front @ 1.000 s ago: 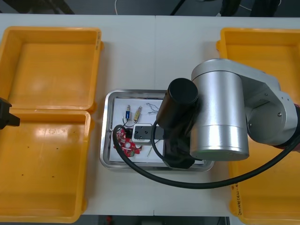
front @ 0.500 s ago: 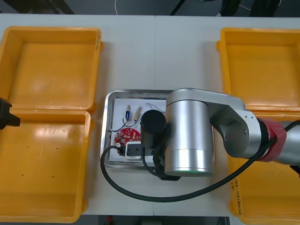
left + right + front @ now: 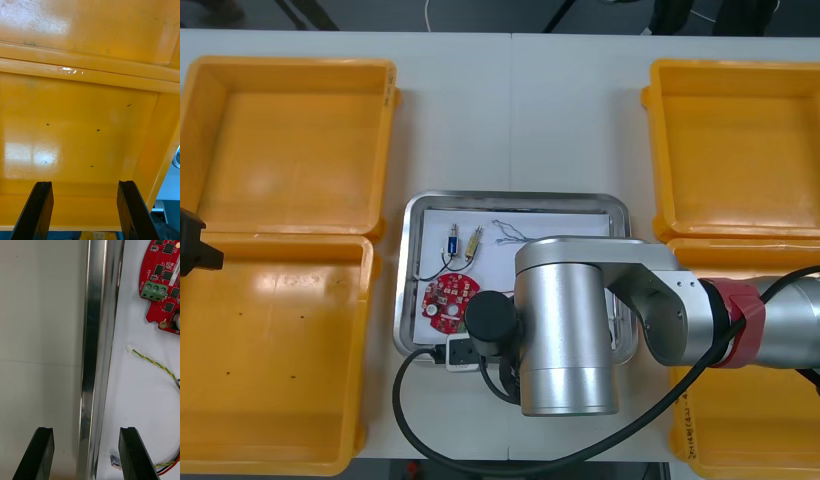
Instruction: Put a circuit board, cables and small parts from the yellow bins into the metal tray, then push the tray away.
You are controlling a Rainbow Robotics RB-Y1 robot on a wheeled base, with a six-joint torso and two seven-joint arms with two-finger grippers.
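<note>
The right gripper (image 3: 85, 433) was set open astride the near rim of the metal tray (image 3: 95, 352), with the circuit board (image 3: 163, 285) and a cable (image 3: 152, 360) inside. If pushed off-centre, the tray could be skewed. The left gripper (image 3: 84, 193) was parked open over a yellow bin (image 3: 86, 123).

"Where is the right arm?"

"The right arm (image 3: 570, 320) reaches in from the right side to the near middle. Its thick silver wrist section points steeply down, and there is a red band (image 3: 735, 322) on the forearm behind it."

"And its fingers?"

"The right gripper (image 3: 86, 433) holds its black fingers (image 3: 42, 453) wide apart."

"The left?"

"The left arm (image 3: 192, 245) sits parked at the left edge. The left gripper (image 3: 84, 185) is spread just as wide."
</note>
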